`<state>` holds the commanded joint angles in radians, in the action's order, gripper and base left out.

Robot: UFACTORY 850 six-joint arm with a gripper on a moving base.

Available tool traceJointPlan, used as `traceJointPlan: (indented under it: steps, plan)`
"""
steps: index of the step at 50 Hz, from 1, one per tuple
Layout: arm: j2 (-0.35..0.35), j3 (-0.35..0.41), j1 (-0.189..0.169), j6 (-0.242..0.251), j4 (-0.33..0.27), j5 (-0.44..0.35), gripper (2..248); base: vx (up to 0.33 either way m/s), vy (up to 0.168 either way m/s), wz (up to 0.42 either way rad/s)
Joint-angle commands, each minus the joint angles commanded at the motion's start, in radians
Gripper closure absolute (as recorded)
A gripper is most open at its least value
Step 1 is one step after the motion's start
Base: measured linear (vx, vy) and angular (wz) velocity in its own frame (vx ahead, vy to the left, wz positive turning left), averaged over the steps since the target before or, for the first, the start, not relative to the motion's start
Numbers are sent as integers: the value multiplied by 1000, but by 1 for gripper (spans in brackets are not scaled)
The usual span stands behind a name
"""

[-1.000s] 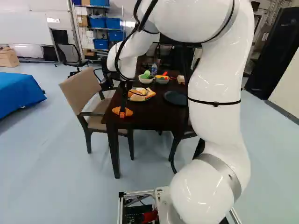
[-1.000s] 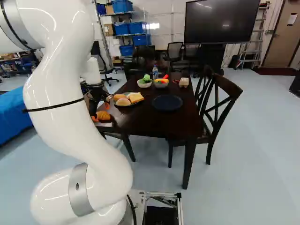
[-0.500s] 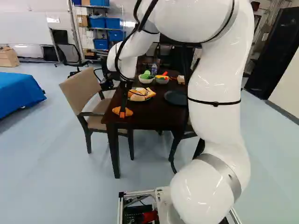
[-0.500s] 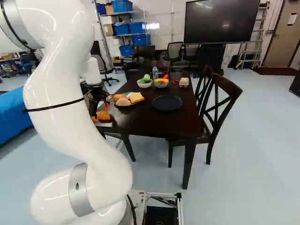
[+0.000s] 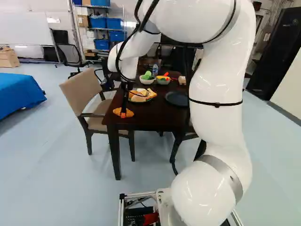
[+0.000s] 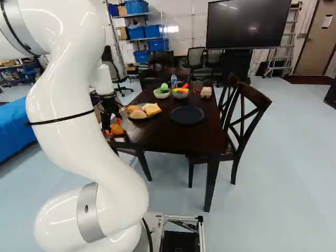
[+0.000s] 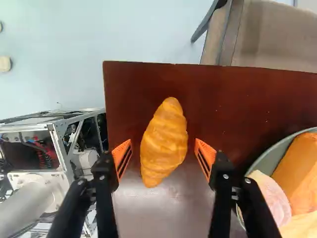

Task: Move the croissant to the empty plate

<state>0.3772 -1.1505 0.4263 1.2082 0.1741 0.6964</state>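
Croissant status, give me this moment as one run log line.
croissant: on table, ungripped | end effector: open, one finger either side of croissant | dark plate: empty | transfer: not done

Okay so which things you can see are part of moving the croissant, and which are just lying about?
For the job:
- croissant, between the open fingers of the gripper
- empty dark plate
- table, under both

Just lying about:
- plate of food
- two bowls
- bottle
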Motion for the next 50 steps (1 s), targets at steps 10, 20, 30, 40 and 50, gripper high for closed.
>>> traceJointPlan:
  steps: [10, 20, 30, 40, 50]
  plan:
    - [0, 0, 0, 0, 0, -15, 88, 0, 0, 0]
    - [0, 0, 0, 0, 0, -15, 104, 0, 0, 0]
    - [0, 0, 0, 0, 0, -15, 102, 0, 0, 0]
    - [0, 0, 0, 0, 0, -15, 102, 0, 0, 0]
    - [0, 0, 0, 0, 0, -15, 106, 0, 0, 0]
